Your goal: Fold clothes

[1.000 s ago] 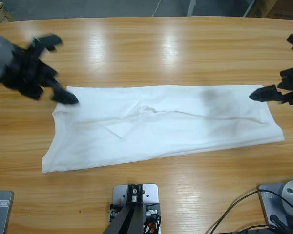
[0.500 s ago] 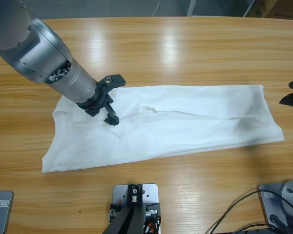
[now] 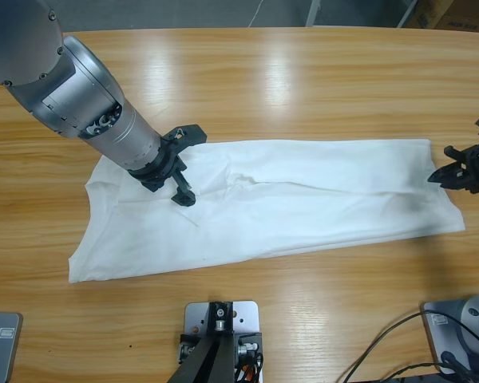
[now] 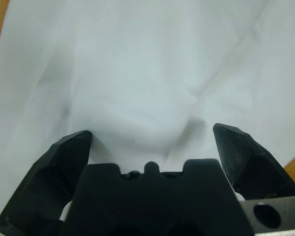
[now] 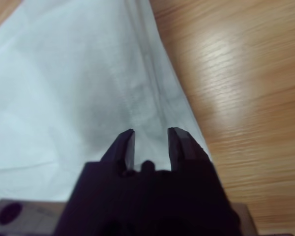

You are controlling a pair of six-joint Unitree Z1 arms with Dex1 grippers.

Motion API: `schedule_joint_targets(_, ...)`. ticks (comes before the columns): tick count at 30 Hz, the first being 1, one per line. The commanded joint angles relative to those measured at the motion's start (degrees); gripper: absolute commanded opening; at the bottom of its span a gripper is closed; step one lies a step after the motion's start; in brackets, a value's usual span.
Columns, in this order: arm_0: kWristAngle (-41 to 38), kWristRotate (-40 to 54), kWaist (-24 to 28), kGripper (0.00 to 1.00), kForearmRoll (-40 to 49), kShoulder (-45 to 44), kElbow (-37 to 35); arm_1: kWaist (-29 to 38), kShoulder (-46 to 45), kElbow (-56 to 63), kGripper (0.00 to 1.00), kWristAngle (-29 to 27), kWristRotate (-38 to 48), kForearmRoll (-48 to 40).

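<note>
The clothes are one white T-shirt (image 3: 303, 207), lying flat as a long wrinkled band across the middle of the table. My left gripper (image 3: 176, 182) hangs over the shirt's left part, close to the cloth. In the left wrist view the left gripper (image 4: 155, 135) is open wide, with only creased shirt fabric (image 4: 137, 73) below the jaws. My right gripper (image 3: 441, 175) sits at the shirt's right end, near its upper corner. The right wrist view shows the right gripper (image 5: 151, 133) open by a narrow gap over the shirt's hem (image 5: 137, 98), holding nothing.
The wooden table (image 3: 303, 88) runs bare behind and in front of the shirt. The big silver left arm (image 3: 72, 80) crosses the upper left of the table. A black cable (image 3: 383, 343) loops at the bottom right.
The left arm swung in from the left edge onto the shirt's left part, then stayed nearly still. The right gripper drew back to the right edge, then returned to the shirt's right end.
</note>
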Motion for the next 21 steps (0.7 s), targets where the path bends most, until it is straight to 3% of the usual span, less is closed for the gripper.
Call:
schedule_joint_targets(1,0.1,-0.2,0.3,0.959,-0.9,3.2,-0.4,-0.6,3.2,1.4,0.218,1.3,-0.8,-1.1)
schedule_joint_targets(13,-0.6,0.7,0.5,0.945,-1.3,4.5,-0.3,-0.9,3.3,1.7,0.218,1.2,-1.1,-1.3)
schedule_joint_targets(14,-0.6,1.1,0.5,0.796,-1.3,4.7,-0.4,-0.9,3.2,1.7,0.218,1.2,-1.1,-1.3)
schedule_joint_targets(15,-0.7,1.5,0.5,0.552,-1.2,4.8,-0.4,-0.9,3.2,1.7,0.218,1.3,-1.1,-1.3)
schedule_joint_targets(16,-0.7,1.7,0.5,0.441,-1.1,4.9,-0.4,-0.9,3.2,1.7,0.218,1.3,-1.2,-1.2)
schedule_joint_targets(18,-0.1,2.6,0.5,0.291,-0.3,5.3,-0.4,-0.9,3.1,1.7,0.217,1.3,-1.2,-1.2)
schedule_joint_targets(21,3.0,3.9,0.5,0.283,1.2,6.0,0.0,-0.9,3.3,1.6,0.214,1.0,-1.3,-1.2)
